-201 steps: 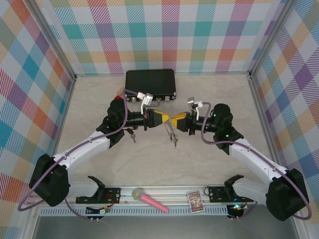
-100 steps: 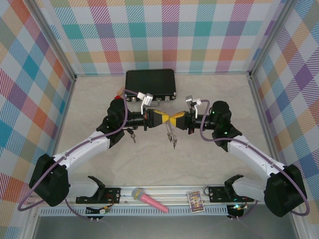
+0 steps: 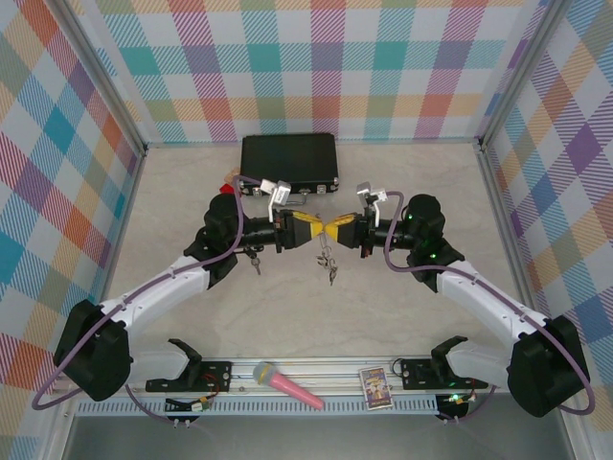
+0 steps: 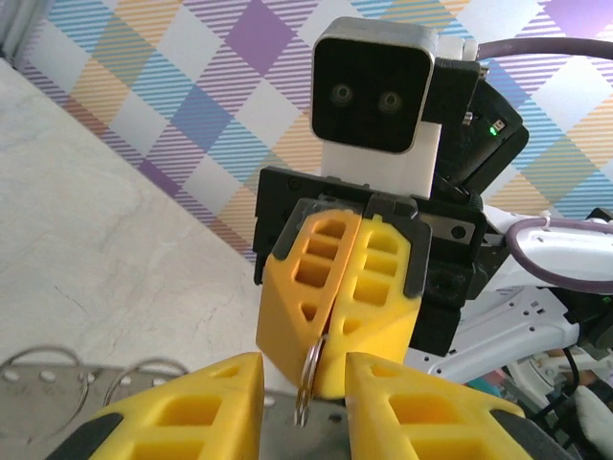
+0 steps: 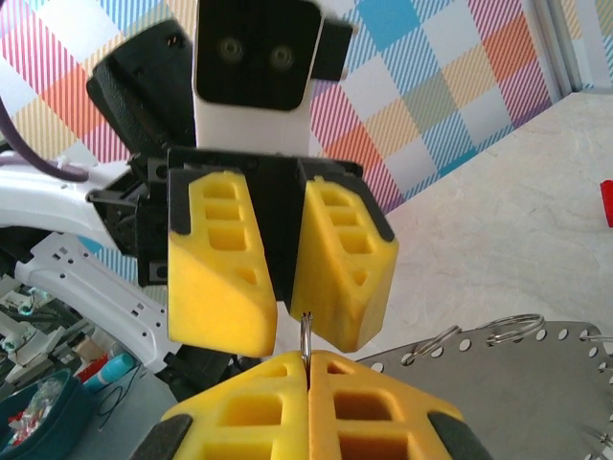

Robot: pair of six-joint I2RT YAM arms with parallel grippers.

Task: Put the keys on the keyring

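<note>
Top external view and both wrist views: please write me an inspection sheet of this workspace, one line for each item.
Surface: beige table, marbled look.
Job's things: keyring hangs from the right gripper; keys lie on the table beside the left arm.
Clutter: black case at the far edge, small red item beside it; pink microphone and small card pack on the near frame.
Grippers: left gripper open; right gripper shut on a small ring of the keyring.
Cables: purple cable along each arm.
Surroundings: checked cloth walls.
</note>
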